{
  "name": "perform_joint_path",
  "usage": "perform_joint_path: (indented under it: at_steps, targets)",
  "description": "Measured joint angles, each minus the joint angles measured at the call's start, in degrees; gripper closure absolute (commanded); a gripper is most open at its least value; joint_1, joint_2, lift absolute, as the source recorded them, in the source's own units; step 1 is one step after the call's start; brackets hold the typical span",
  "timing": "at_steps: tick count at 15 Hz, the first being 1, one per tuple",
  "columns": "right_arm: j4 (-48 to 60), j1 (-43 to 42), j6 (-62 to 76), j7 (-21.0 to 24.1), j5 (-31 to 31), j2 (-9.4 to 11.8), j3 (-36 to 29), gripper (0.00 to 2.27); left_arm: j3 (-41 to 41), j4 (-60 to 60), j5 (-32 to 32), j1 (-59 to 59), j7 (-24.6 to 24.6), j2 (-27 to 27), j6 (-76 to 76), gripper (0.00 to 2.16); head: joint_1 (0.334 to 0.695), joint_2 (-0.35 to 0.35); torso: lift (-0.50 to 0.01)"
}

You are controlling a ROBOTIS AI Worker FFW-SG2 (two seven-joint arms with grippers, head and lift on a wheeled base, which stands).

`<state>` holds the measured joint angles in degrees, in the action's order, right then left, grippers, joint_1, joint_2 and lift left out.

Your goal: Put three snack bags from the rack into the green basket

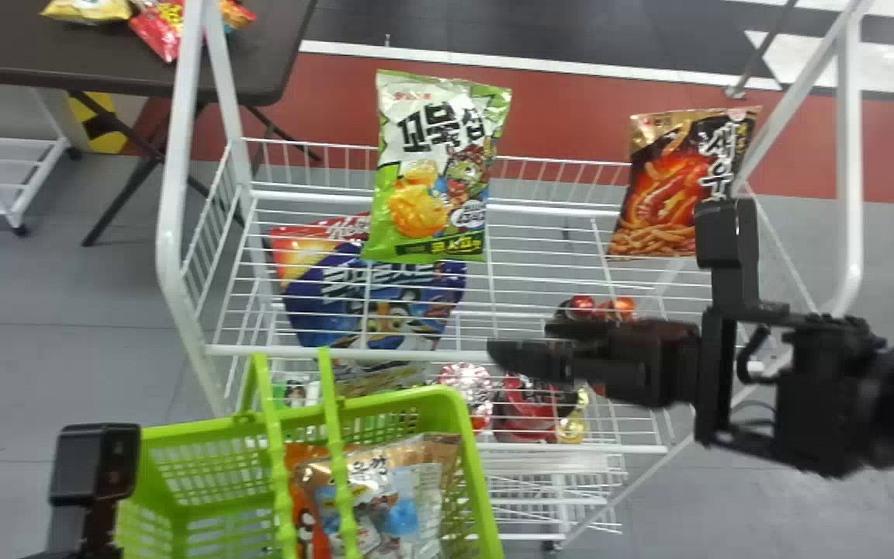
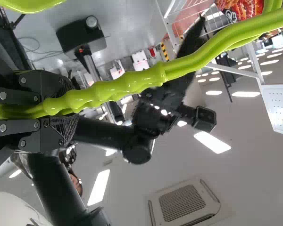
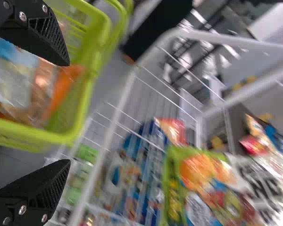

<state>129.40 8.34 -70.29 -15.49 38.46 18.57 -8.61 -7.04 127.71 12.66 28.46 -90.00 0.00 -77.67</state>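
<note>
Getting one more snack bag looks like the job now. The green basket (image 1: pixel 414 399) sits in front of the rack (image 1: pixel 175 178), near the rack's left end. At least two bags lie in it: an orange bag (image 1: pixel 309 453) and a brown and blue bag (image 1: pixel 400 505). It is hard to tell if more are tucked under them, so calling this the third bag is a guess.

The left gripper (image 2: pixel 71 104), in front of the rack, is closed around the basket's handles (image 2: pixel 132 87). The right gripper (image 3: pixel 68 112) is over the front edge of the rack's top shelf, with its fingers wide apart and no bag between them.

Two bags are on the rack's top shelf. The green and white snack bag (image 1: pixel 435 167) is near the middle, and the dark shrimp snack bag (image 1: pixel 676 186) is near the right end. The robot could pick either one.

Next, the right gripper should go to one bag, get a finger on each side, and pinch softly. Then it should lift the bag high over the rack's front edge and let go above the basket. A low lift might catch the bag on the rack's wires.
</note>
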Motion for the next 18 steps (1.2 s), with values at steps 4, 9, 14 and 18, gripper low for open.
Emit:
perform_joint_path:
  at_steps: [4, 9, 14, 18]
  targets:
    - [-12.9, -4.6, 14.3, 0.6, -7.4, 1.5, -0.8, 0.04, -0.2, -0.2, 0.0, 0.1, 0.0, 0.0, 0.2, 2.15, 0.695, -0.330, 0.000]
    - [-24.4, -7.8, 28.7, 3.4, -14.4, 2.6, -0.6, 0.03, -0.3, -0.2, 0.0, 0.2, 0.0, 0.0, 0.2, 2.15, 0.695, -0.350, 0.000]
    - [-31.4, -11.1, 35.2, 6.1, -18.6, 3.1, -0.4, 0.04, -0.3, -0.2, -0.1, 0.2, 0.0, 0.0, 0.2, 2.15, 0.695, -0.350, 0.000]
    - [-41.6, -17.0, 42.1, 7.7, -23.1, 3.8, 4.0, 0.13, -0.3, -0.2, -0.1, 0.2, 0.0, 0.0, 0.2, 2.15, 0.695, -0.350, 0.000]
